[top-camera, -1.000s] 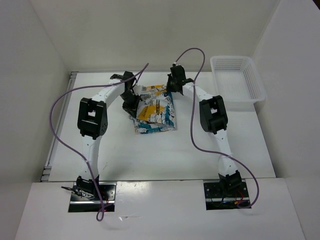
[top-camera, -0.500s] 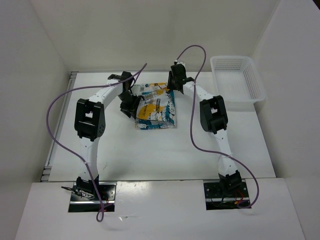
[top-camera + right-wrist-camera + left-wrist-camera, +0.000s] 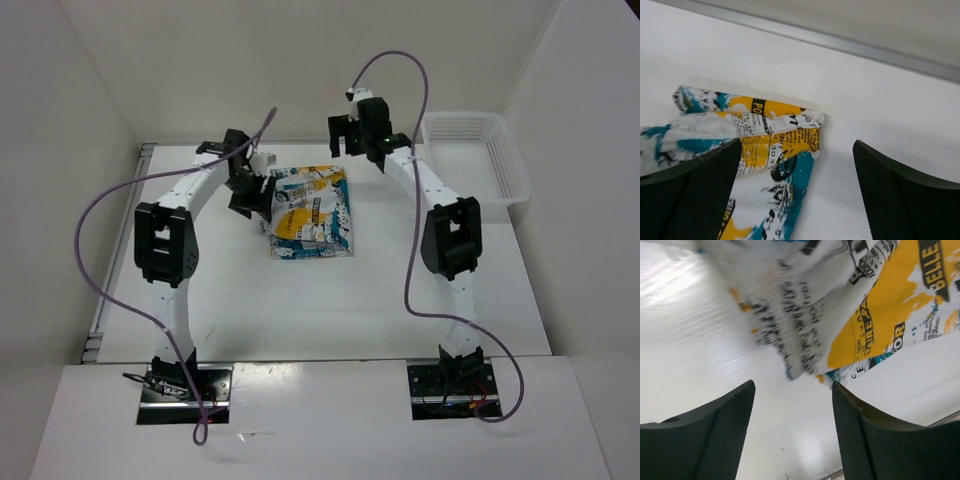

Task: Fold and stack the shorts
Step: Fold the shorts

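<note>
Top external view: the shorts (image 3: 310, 215) lie on the bench (image 3: 300, 300) between the left pincer (image 3: 250, 192) and the right pincer (image 3: 345, 140), both wide apart and empty.

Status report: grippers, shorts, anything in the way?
Left gripper open, empty, left of shorts. Right gripper open, empty, near far corner. Shorts folded on table. Basket far right, apart.

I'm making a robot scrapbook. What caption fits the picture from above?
Left tool and right tool hover open beside the folded shorts on a white table, mesh basket nearby.
</note>
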`<state>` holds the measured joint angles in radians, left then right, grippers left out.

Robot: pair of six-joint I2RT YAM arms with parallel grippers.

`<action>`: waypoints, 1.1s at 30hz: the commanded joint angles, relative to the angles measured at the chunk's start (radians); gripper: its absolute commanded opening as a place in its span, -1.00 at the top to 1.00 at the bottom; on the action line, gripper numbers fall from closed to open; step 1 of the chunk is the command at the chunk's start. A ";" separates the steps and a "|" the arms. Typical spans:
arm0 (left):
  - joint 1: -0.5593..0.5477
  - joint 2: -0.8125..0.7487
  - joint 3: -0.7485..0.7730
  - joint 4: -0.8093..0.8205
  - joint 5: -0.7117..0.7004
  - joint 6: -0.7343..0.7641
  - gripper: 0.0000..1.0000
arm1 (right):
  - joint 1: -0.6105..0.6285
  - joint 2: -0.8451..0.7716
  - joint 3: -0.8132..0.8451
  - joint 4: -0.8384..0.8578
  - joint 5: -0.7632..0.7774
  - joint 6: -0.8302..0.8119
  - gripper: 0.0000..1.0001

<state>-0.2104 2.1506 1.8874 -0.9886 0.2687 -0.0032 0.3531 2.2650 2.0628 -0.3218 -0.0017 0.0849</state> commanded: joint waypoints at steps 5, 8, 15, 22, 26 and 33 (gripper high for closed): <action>0.267 -0.325 -0.138 0.227 0.050 0.003 -0.55 | -0.080 -0.446 -0.301 -0.095 0.020 -0.275 -1.00; 0.376 -0.423 -0.246 0.278 0.063 0.003 -0.68 | -0.123 -0.614 -0.482 -0.129 0.052 -0.345 -1.00; 0.463 -0.626 -0.516 0.372 0.073 0.003 -0.96 | -0.132 -0.898 -0.777 -0.223 0.261 -0.287 -1.00; 0.525 -0.732 -0.651 0.413 0.084 0.003 -1.00 | -0.186 -1.125 -0.928 -0.255 0.296 -0.234 -1.00; 0.525 -0.765 -0.662 0.413 0.084 0.003 -1.00 | -0.198 -1.197 -0.972 -0.266 0.296 -0.224 -1.00; 0.525 -0.794 -0.662 0.413 0.093 0.003 -1.00 | -0.217 -1.263 -1.020 -0.266 0.296 -0.205 -1.00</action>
<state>0.3134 1.3899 1.2243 -0.6052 0.3389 -0.0044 0.1459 1.0313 1.0592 -0.5850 0.2783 -0.1406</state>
